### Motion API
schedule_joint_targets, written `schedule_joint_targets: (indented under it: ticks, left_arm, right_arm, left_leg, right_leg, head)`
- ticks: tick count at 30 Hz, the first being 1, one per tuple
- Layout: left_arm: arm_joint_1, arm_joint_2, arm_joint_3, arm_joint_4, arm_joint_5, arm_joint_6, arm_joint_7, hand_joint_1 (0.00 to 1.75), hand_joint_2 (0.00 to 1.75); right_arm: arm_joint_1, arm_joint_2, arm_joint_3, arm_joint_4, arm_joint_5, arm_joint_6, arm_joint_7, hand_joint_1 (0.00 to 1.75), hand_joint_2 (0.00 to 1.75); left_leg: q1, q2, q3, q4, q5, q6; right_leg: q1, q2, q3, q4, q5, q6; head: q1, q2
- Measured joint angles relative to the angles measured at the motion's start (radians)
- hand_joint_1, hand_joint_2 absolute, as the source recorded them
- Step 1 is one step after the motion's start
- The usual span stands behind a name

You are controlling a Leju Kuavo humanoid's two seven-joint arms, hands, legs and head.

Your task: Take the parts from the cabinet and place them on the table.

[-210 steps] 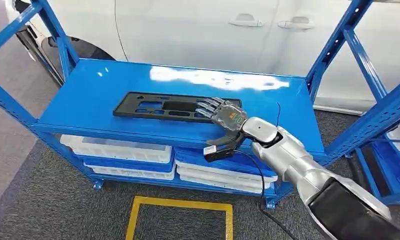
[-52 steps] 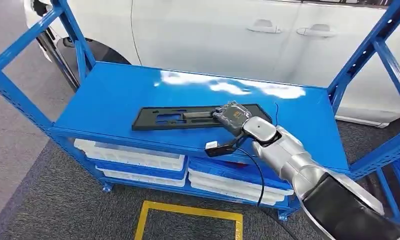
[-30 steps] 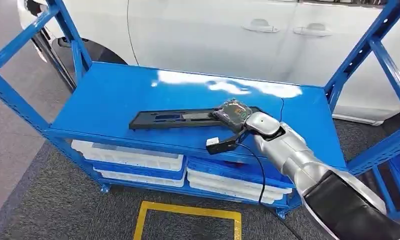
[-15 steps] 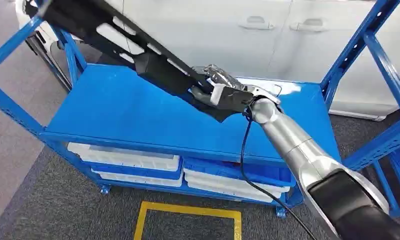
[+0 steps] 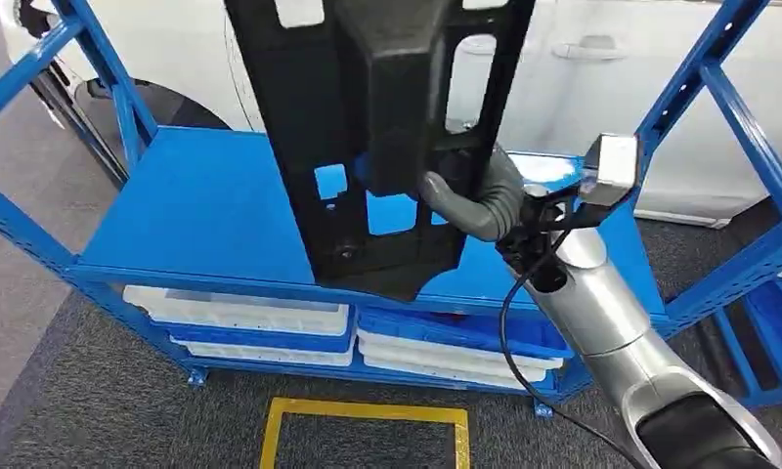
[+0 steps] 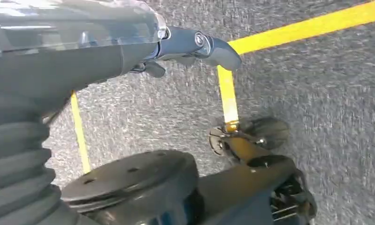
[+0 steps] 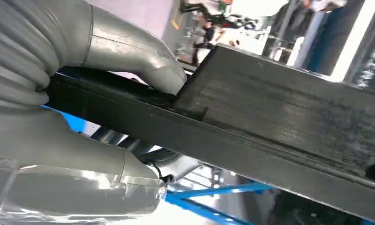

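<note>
Black part [image 5: 368, 127], top cropped, hides right hand [image 5: 470, 200] fingers.

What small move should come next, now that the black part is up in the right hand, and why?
Probably draw the right hand back toward the body, holding the black part upright, before turning to the table. The part hangs above the blue shelf, clear of it, its lower end still over the front edge. It blocks much of the head view, and blue uprights stand close on both sides.
</note>
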Motion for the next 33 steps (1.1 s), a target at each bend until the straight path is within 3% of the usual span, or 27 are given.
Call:
schedule_joint_targets:
  ticks: [3, 4, 5, 6, 8, 9, 10, 13, 14, 16, 18, 19, 20, 21, 23, 24, 25, 29, 30, 31, 33]
  left_arm:
    - [0.002, 0.000, -0.007, 0.000, -0.043, 0.018, 0.059, 0.00, 1.75]
    - [0.004, 0.000, -0.013, 0.000, -0.053, 0.028, 0.077, 0.00, 1.75]
    - [0.005, 0.000, -0.016, 0.000, -0.054, 0.034, 0.086, 0.00, 1.75]
    - [0.004, 0.000, -0.017, 0.000, -0.050, 0.037, 0.088, 0.00, 1.75]
    - [0.003, 0.000, -0.016, 0.000, -0.025, 0.031, 0.081, 0.00, 1.75]
    - [0.003, 0.000, -0.014, 0.000, -0.018, 0.021, 0.086, 0.00, 1.75]
    - [0.003, 0.000, -0.013, 0.000, -0.017, 0.015, 0.095, 0.00, 1.75]
    - [0.006, 0.000, -0.004, 0.000, 0.012, -0.003, 0.108, 0.00, 1.75]
    - [0.006, 0.000, 0.003, 0.000, 0.018, -0.010, 0.117, 0.00, 1.75]
    - [0.009, 0.001, 0.012, 0.000, 0.027, -0.026, 0.119, 0.00, 1.75]
    - [0.010, 0.002, 0.017, 0.000, 0.031, -0.038, 0.114, 0.00, 1.75]
    - [0.007, 0.003, 0.021, 0.000, 0.031, -0.044, 0.114, 0.00, 1.75]
    - [0.006, 0.003, 0.023, 0.000, 0.030, -0.047, 0.115, 0.00, 1.75]
    - [0.007, 0.003, 0.025, 0.000, 0.029, -0.047, 0.119, 0.00, 1.75]
    - [0.008, 0.003, 0.029, 0.000, 0.029, -0.048, 0.122, 0.00, 1.75]
    - [0.009, 0.003, 0.030, 0.000, 0.029, -0.048, 0.121, 0.00, 1.75]
    - [0.008, 0.004, 0.030, 0.000, 0.029, -0.048, 0.121, 0.00, 1.75]
    - [0.011, 0.004, 0.031, 0.000, 0.028, -0.047, 0.121, 0.00, 1.75]
    - [0.008, 0.002, 0.031, 0.000, 0.028, -0.047, 0.121, 0.00, 1.75]
    - [0.006, 0.002, 0.031, 0.000, 0.027, -0.047, 0.121, 0.00, 1.75]
    - [0.006, 0.002, 0.031, 0.000, 0.027, -0.045, 0.121, 0.00, 1.75]
  right_arm:
    - [0.017, 0.001, 0.001, -0.038, -0.010, -0.002, 0.008, 1.75, 1.75]
    - [0.029, 0.001, 0.003, -0.047, -0.010, -0.008, 0.009, 1.75, 1.75]
    - [0.039, 0.001, 0.005, -0.053, -0.010, -0.016, 0.009, 1.75, 1.75]
    - [0.044, 0.001, 0.008, -0.059, -0.010, -0.025, 0.009, 1.75, 1.75]
    - [0.045, 0.001, 0.009, -0.070, -0.010, -0.037, 0.009, 1.75, 1.75]
    - [0.044, 0.001, 0.009, -0.077, -0.011, -0.040, 0.008, 1.75, 1.75]
    - [0.044, 0.001, 0.010, -0.080, -0.012, -0.041, 0.007, 1.75, 1.75]
    - [0.048, -0.001, 0.016, -0.083, -0.011, -0.069, 0.019, 1.75, 1.75]
    - [0.049, -0.002, 0.016, -0.083, -0.011, -0.081, 0.026, 1.75, 1.75]
    - [0.050, -0.005, 0.016, -0.083, -0.012, -0.103, 0.037, 1.75, 1.75]
    - [0.058, -0.012, 0.016, -0.082, -0.013, -0.114, 0.042, 1.75, 1.75]
    - [0.068, -0.018, 0.016, -0.081, -0.017, -0.122, 0.042, 1.75, 1.75]
    - [0.079, -0.020, 0.015, -0.079, -0.023, -0.130, 0.041, 1.75, 1.75]
    - [0.089, -0.021, 0.013, -0.075, -0.027, -0.137, 0.040, 1.75, 1.75]
    - [0.097, -0.021, 0.003, -0.070, -0.030, -0.146, 0.037, 1.75, 1.75]
    - [0.098, -0.022, -0.002, -0.068, -0.030, -0.150, 0.032, 1.75, 1.75]
    - [0.098, -0.028, -0.008, -0.067, -0.030, -0.154, 0.029, 1.75, 1.75]
    - [0.108, -0.030, -0.014, -0.060, -0.026, -0.157, 0.027, 1.75, 1.75]
    - [0.110, -0.030, -0.018, -0.058, -0.026, -0.157, 0.026, 1.75, 1.75]
    - [0.109, -0.030, -0.021, -0.058, -0.026, -0.157, 0.025, 1.75, 1.75]
    - [0.112, -0.024, -0.024, -0.056, -0.026, -0.157, 0.024, 1.75, 1.75]
  left_leg:
    - [-0.003, 0.011, -0.001, 0.000, -0.001, 0.007]
    - [-0.003, 0.014, -0.002, 0.000, -0.001, 0.008]
    - [-0.003, 0.015, -0.001, 0.000, -0.001, 0.007]
    - [-0.003, 0.015, -0.001, 0.000, -0.001, 0.007]
    - [-0.003, 0.015, 0.002, 0.000, -0.001, 0.005]
    - [-0.004, 0.015, 0.002, 0.000, -0.002, 0.001]
    - [-0.011, 0.016, 0.000, 0.004, -0.003, -0.005]
    - [-0.008, 0.020, 0.003, -0.002, 0.007, -0.022]
    - [-0.010, 0.019, -0.001, 0.001, 0.004, -0.028]
    - [-0.008, 0.014, -0.023, 0.065, -0.062, -0.034]
    - [-0.008, 0.014, -0.080, 0.226, -0.150, -0.037]
    - [-0.008, 0.013, -0.100, 0.294, -0.175, -0.037]
    - [-0.008, 0.013, -0.095, 0.309, -0.175, -0.036]
    - [-0.008, 0.013, -0.068, 0.274, -0.154, -0.034]
    - [-0.008, 0.012, 0.029, 0.109, -0.085, -0.026]
    - [-0.009, 0.006, 0.077, 0.020, -0.065, -0.020]
    - [-0.015, 0.002, 0.086, -0.007, -0.075, -0.018]
    - [-0.016, 0.003, 0.071, -0.011, -0.047, 0.001]
    - [-0.011, 0.012, 0.067, -0.021, -0.031, 0.008]
    - [-0.011, 0.013, 0.055, -0.024, -0.021, 0.016]
    - [-0.012, 0.016, 0.030, -0.023, -0.001, 0.017]
  right_leg:
    - [-0.001, -0.001, -0.109, 0.227, -0.106, 0.007]
    - [-0.001, -0.001, -0.137, 0.281, -0.118, 0.007]
    - [-0.001, -0.002, -0.140, 0.283, -0.104, 0.007]
    - [-0.001, -0.002, -0.117, 0.235, -0.069, 0.005]
    - [-0.001, -0.009, -0.030, 0.062, 0.013, -0.003]
    - [0.001, -0.021, 0.008, -0.012, 0.029, -0.008]
    - [0.010, -0.022, 0.011, -0.027, 0.024, -0.011]
    - [0.013, -0.013, 0.007, -0.025, 0.033, -0.024]
    - [0.004, -0.013, 0.008, -0.036, 0.041, -0.034]
    - [0.004, -0.014, 0.005, -0.039, 0.049, -0.045]
    - [0.008, -0.014, -0.004, -0.038, 0.054, -0.051]
    - [0.010, -0.014, -0.009, -0.037, 0.058, -0.052]
    - [0.011, -0.013, -0.013, -0.036, 0.061, -0.052]
    - [0.012, -0.011, -0.018, -0.034, 0.064, -0.051]
    - [0.012, -0.004, -0.028, -0.029, 0.070, -0.048]
    - [0.011, -0.001, -0.032, -0.026, 0.073, -0.044]
    - [0.017, 0.000, -0.040, -0.024, 0.079, -0.036]
    - [0.014, 0.002, -0.047, -0.031, 0.106, -0.013]
    - [0.008, 0.003, -0.056, -0.018, 0.082, -0.011]
    - [0.008, -0.001, -0.072, 0.022, 0.031, -0.008]
    - [0.004, -0.002, -0.119, 0.171, -0.075, 0.000]
  head:
    - [0.000, 0.000]
    - [0.000, 0.000]
    - [0.000, 0.000]
    - [0.000, 0.000]
    - [0.000, 0.000]
    - [0.000, 0.000]
    - [0.000, 0.000]
    - [0.000, 0.000]
    - [0.000, 0.000]
    - [0.000, 0.000]
    - [0.000, 0.000]
    - [0.000, 0.000]
    - [0.000, 0.000]
    - [0.000, 0.000]
    - [0.000, 0.000]
    - [0.000, 0.000]
    - [0.000, 0.000]
    - [0.000, 0.000]
    - [0.000, 0.000]
    - [0.001, 0.000]
    - [0.001, 0.000]
